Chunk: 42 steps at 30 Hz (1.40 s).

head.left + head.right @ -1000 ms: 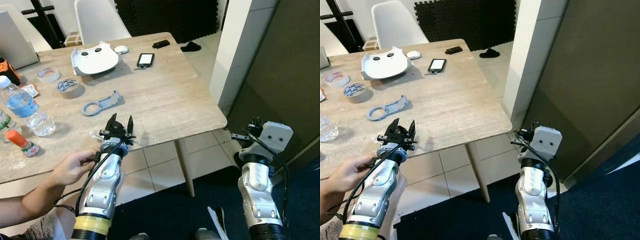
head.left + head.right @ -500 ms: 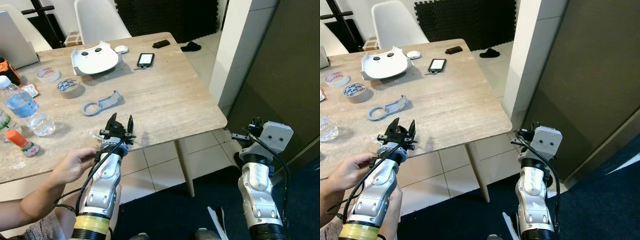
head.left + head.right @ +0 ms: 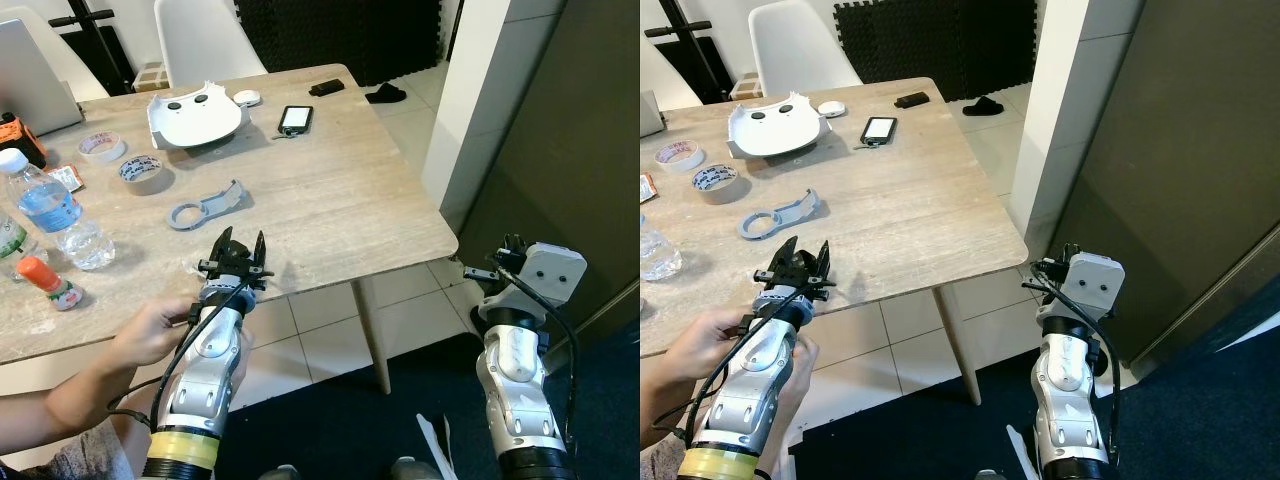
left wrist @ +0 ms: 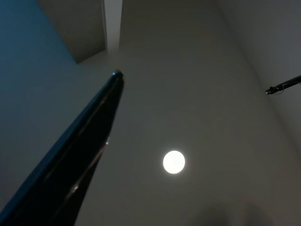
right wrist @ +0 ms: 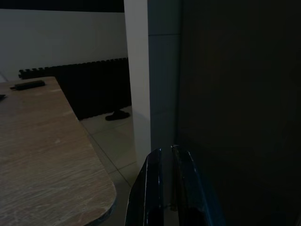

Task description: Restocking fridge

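On left arm (image 3: 205, 365), a hand (image 3: 150, 330)

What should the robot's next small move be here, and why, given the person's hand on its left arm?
Probably hold both arms as they are. A person's hand is wrapped around the left arm just below the left gripper, whose fingers point up, spread and empty, at the wooden table edge. The right gripper faces the dark fridge door.

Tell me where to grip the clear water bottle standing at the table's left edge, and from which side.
Grip the water bottle around its straight mid-body, about at the blue label, coming in level from the table's near edge. It stands upright with a narrow white-capped neck, so a side pinch probably holds better than one from above. The left gripper is nearest; a person's hand is on that arm.
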Tool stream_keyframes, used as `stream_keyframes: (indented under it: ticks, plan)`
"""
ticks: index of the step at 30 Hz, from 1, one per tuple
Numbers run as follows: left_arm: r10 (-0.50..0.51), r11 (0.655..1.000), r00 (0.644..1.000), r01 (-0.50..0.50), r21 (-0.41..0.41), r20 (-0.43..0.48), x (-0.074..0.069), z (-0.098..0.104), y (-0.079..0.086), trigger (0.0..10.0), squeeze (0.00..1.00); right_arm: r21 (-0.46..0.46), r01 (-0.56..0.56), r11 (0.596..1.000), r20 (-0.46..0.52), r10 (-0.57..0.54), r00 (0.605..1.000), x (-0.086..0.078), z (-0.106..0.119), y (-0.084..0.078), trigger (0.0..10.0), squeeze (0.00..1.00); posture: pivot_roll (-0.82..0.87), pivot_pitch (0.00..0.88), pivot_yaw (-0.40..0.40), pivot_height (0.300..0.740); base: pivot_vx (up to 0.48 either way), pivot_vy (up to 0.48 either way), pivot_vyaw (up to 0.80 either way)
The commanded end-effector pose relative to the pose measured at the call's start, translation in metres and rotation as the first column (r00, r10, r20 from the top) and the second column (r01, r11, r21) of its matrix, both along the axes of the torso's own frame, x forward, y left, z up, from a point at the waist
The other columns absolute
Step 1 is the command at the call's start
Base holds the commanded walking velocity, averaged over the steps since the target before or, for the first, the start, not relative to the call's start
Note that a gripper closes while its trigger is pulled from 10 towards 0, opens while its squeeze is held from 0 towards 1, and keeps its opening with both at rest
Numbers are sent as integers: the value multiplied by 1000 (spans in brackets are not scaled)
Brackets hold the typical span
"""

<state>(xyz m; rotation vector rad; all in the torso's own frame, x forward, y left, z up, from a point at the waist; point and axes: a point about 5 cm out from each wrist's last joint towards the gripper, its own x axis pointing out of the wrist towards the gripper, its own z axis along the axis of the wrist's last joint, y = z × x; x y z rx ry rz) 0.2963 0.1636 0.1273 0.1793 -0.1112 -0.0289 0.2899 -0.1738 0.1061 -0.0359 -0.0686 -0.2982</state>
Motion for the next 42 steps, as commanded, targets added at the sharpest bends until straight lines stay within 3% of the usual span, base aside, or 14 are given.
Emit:
stream_keyframes:
  ticks: [1,42]
  plan:
    - [13,1000,999,-12,10,-35,-1,-8,3,10000,0,8,9,1000,-18,-9,1000,0,-3,-1,10000,0,-15,103,21,740,0,0,0]
    - [12,1000,999,-12,10,-31,-1,-7,3,10000,0,8,10,1000,-18,-10,1000,0,-3,-1,10000,0,-18,103,23,740,0,0,0]
